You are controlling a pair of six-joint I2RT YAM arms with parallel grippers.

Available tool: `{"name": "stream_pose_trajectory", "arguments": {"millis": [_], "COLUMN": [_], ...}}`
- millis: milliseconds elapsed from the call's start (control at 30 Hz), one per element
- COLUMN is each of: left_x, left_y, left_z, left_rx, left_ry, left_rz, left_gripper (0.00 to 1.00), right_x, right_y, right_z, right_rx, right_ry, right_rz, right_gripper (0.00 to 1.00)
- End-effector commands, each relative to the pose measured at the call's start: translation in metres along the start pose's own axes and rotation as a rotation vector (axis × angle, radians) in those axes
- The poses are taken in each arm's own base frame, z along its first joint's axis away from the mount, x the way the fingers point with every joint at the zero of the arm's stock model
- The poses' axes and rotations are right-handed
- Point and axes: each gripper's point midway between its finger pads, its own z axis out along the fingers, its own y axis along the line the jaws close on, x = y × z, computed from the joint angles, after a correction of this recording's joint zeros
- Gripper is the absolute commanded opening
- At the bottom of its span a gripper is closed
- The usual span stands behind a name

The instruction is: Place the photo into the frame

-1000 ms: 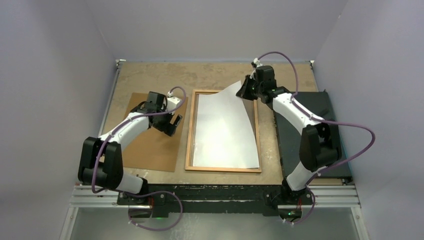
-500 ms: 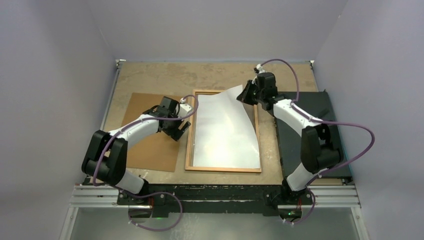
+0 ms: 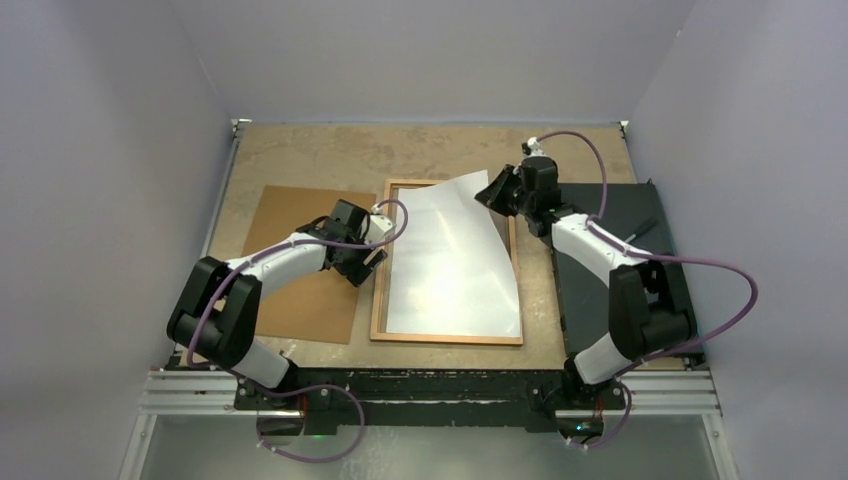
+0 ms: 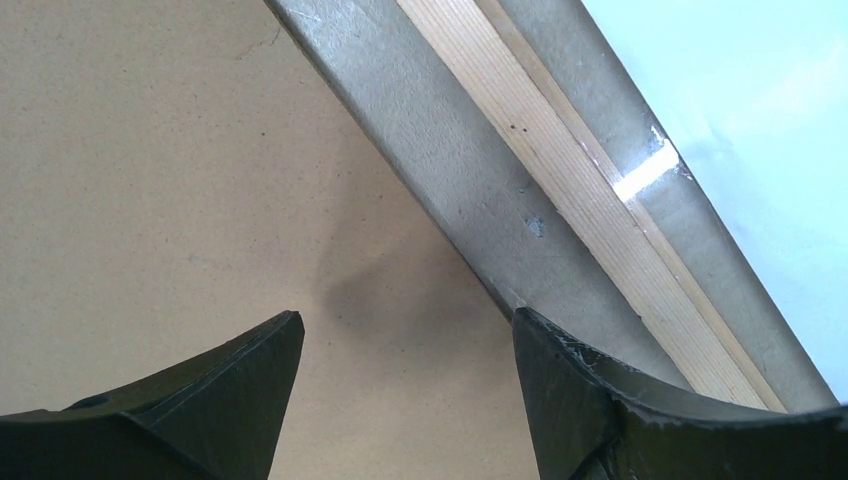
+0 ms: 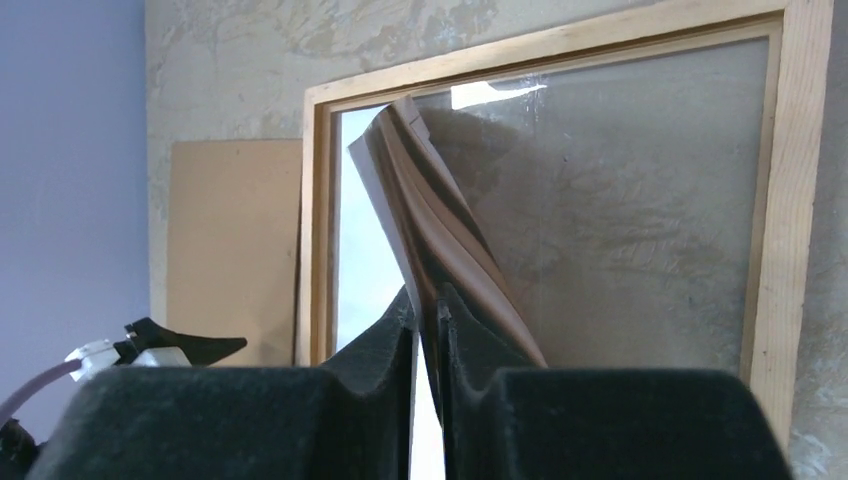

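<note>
While the far right corner of the photo (image 3: 450, 260) is pinched in my right jaws and held up above the far rail, the rest of the sheet lies white back up inside the frame (image 3: 445, 339), which rests flat on the worktop (image 3: 320, 155). The right wrist view shows the raised corner curling, with brown bands of the print on its underside. The near edge appears to sit along the near rail. My left jaws stand released and empty, low over the brown backing board (image 3: 290, 290), just beside the frame's left rail. I judge the task well past halfway: the photo is placed but not seated. What is left is to lower the lifted corner inside the far and right rails, let go, and check that the sheet lies flat.
</note>
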Motion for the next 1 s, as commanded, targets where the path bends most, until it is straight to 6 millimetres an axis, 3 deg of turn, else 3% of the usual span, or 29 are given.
{"name": "stream_pose_trajectory", "arguments": {"millis": [0,200,267,733,833,967], "left_x": [-0.004,-0.007,-0.007,-0.01,-0.01,-0.007], "left_y": [0.003,0.003,0.003,0.004,0.003,0.002], "left_z": [0.002,-0.001,-0.002,-0.006,-0.006,-0.005], "left_rx": [-0.02,-0.018,-0.019,-0.019,-0.018,-0.014], "left_ry": [-0.013,-0.026,-0.028,-0.033,-0.032,-0.027], "left_rz": [0.019,0.016,0.017,0.012,0.011,0.01], "left_gripper": [0.75,0.74,0.73,0.7,0.69,0.67], "right_x": [-0.003,0.017,0.02,0.029,0.034,0.037], "right_y": [0.018,0.009,0.003,-0.047,-0.051,-0.051], "right_z": [-0.002,-0.004,-0.005,-0.024,-0.024,-0.026], "right_rx": [-0.071,-0.093,-0.087,0.03,0.021,0.016], "right_ry": [0.035,0.133,0.141,0.175,0.192,0.211], "right_rz": [-0.021,-0.095,-0.104,-0.16,-0.144,-0.135], "right_gripper": [0.3,0.65,0.71,0.76,0.71,0.57]}}
